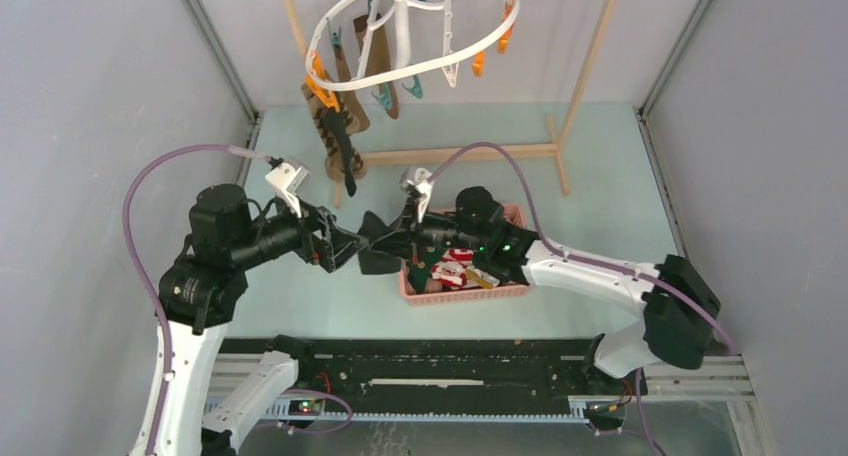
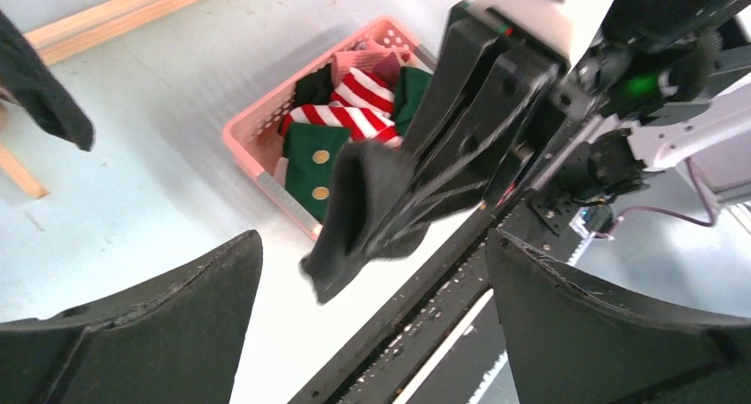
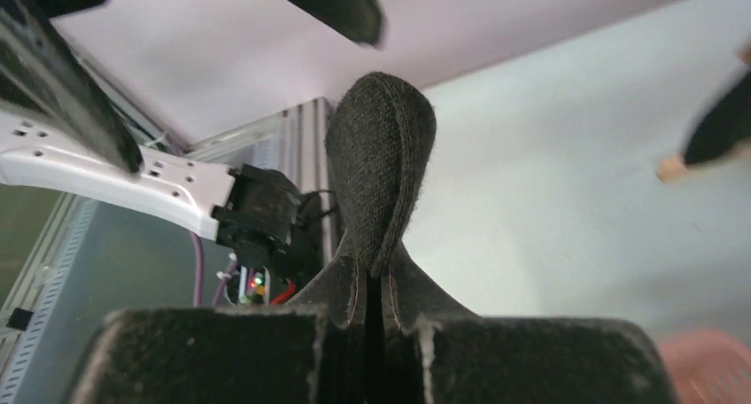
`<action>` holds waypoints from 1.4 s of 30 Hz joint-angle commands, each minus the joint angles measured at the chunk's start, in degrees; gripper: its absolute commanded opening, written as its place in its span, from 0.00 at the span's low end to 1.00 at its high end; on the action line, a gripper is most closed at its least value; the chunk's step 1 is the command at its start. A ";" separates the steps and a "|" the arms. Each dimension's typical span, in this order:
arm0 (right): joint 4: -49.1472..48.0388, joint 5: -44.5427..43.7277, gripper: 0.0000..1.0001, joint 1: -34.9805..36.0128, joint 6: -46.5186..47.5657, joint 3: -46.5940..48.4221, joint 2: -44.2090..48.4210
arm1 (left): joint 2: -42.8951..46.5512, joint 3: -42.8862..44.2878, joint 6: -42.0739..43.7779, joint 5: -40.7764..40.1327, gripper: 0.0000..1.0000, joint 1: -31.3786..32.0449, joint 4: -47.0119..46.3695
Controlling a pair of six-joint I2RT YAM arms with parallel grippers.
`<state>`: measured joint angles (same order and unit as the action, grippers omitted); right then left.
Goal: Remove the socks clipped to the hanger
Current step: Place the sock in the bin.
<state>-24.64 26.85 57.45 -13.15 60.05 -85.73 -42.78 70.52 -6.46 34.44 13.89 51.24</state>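
Charcoal knit sock (image 3: 381, 147) clamped in my R gripper (image 3: 374, 284), L gripper (image 2: 374, 240) wide; pink plastic basket (image 1: 470, 296) at 4 o'clock.

1. L arm: elbow bent, forearm level, pointing at the pink basket (image 1: 470, 294) from its left; L hand (image 1: 355, 249) jaws wide apart, empty.
2. R arm: stretched across basket; R hand (image 1: 392, 244) clamped on black sock (image 1: 378, 264) just left of it.

Pink basket (image 2: 252, 147), black sock (image 2: 367, 205), red-and-white striped sock (image 2: 359, 98), dark green sock (image 2: 305, 151); white hanger (image 1: 402, 21), orange clothespin (image 1: 320, 81), teal clothespin (image 1: 385, 98)
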 commanded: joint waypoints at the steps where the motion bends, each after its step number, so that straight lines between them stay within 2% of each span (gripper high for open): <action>1: 5.01 -4.84 0.00 -4.96 -3.27 -5.92 8.12 | -0.48 2.59 3.20 -3.88 1.00 -0.70 0.55; 6: 6.32 -8.43 0.01 -9.37 -5.65 -13.02 10.39 | -2.09 -0.72 3.86 0.09 1.00 -9.24 -0.86; 9: 7.37 -7.58 0.04 -9.97 -5.85 -13.47 7.31 | -3.42 -2.27 3.89 3.85 1.00 -16.27 -1.04; 13: 5.70 -8.69 0.06 -10.09 -7.37 -13.38 2.01 | -4.17 -3.37 4.02 7.22 1.00 -21.65 -1.13; 21: 2.42 -30.41 0.23 -8.98 -8.14 -11.81 -7.80 | -6.48 -5.01 1.72 10.14 1.00 -27.83 -2.59; 24: 8.47 -37.06 0.34 -7.58 -7.28 -7.23 -10.62 | -7.25 -4.84 1.30 10.65 1.00 -29.20 -2.68; 26: 11.61 -39.46 0.48 -6.25 -5.87 -5.54 -9.69 | -7.71 -4.49 1.27 10.96 1.00 -29.99 -2.59; 29: 15.54 -40.02 0.74 -4.73 -4.62 -4.64 -5.18 | -8.29 -4.43 1.23 11.24 1.00 -30.66 -2.74; 31: 19.04 -38.69 0.84 -4.97 -5.49 -4.23 -1.38 | -8.81 -4.42 0.78 11.82 1.00 -30.75 -2.94; 33: 22.13 -35.02 0.89 -6.02 -7.03 -4.27 2.60 | -9.21 -4.43 0.38 12.28 1.00 -30.69 -3.26; 34: 23.35 -32.54 0.88 -6.77 -7.66 -4.30 4.22 | -9.32 -4.47 0.25 12.36 1.00 -30.82 -3.52; 36: 24.36 -27.06 0.80 -8.47 -9.62 -4.26 6.52 | -9.33 -4.42 0.11 12.41 1.00 -30.77 -3.92; 39: 23.73 -18.38 0.59 -11.06 -12.95 -4.24 6.70 | -9.33 -4.27 -0.11 12.34 1.00 -30.76 -4.26; 42: 19.91 -12.56 0.33 -12.78 -15.60 -4.26 2.65 | -9.25 -4.19 -0.39 12.41 1.00 -30.87 -4.30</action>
<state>-3.11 3.64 46.33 -23.81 54.87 -79.02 -52.47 66.43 -5.80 45.30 -16.29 48.62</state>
